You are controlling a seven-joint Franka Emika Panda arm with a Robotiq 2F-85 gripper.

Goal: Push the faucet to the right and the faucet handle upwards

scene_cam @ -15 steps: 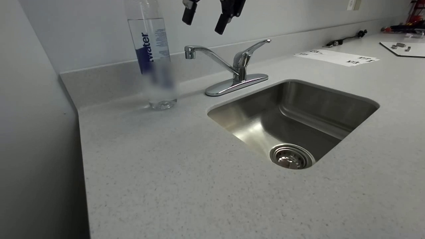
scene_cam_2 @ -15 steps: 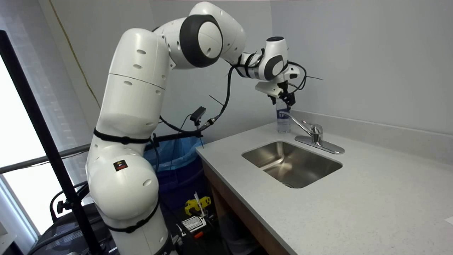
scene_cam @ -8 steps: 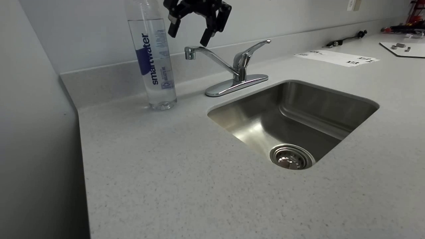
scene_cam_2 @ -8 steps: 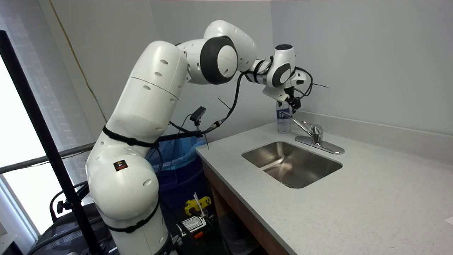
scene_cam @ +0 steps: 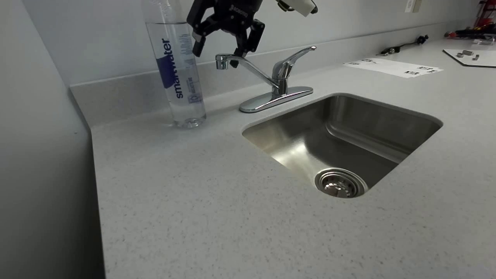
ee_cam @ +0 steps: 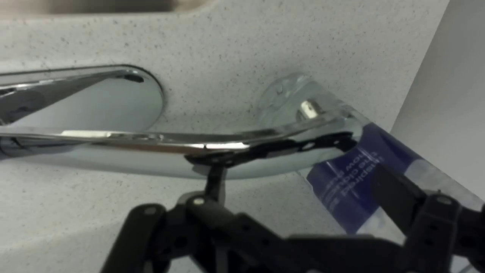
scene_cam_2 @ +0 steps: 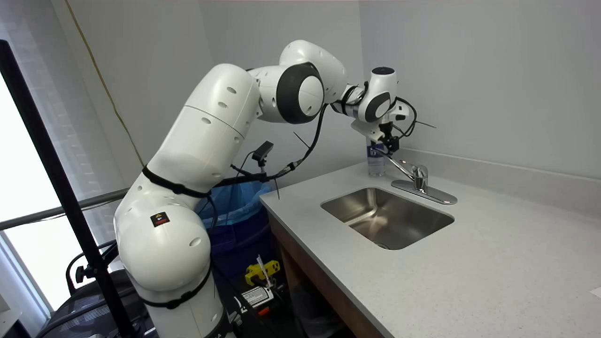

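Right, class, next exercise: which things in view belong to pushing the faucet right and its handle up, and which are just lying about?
For the job:
chrome faucet spout
chrome faucet handle
black Robotiq gripper

Just about:
smartwater bottle
marked white sheet
yellow power strip
lined blue bin

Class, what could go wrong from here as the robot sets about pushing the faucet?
1. The open gripper overlaps the bottle in the wrist view, possibly touching it; further movement that way might tip it.
2. The faucet is smooth and rounded, so the gripper might slip off instead of swinging it.
3. The faucet's end isn't over the sink, so raising the handle first might wet the counter.
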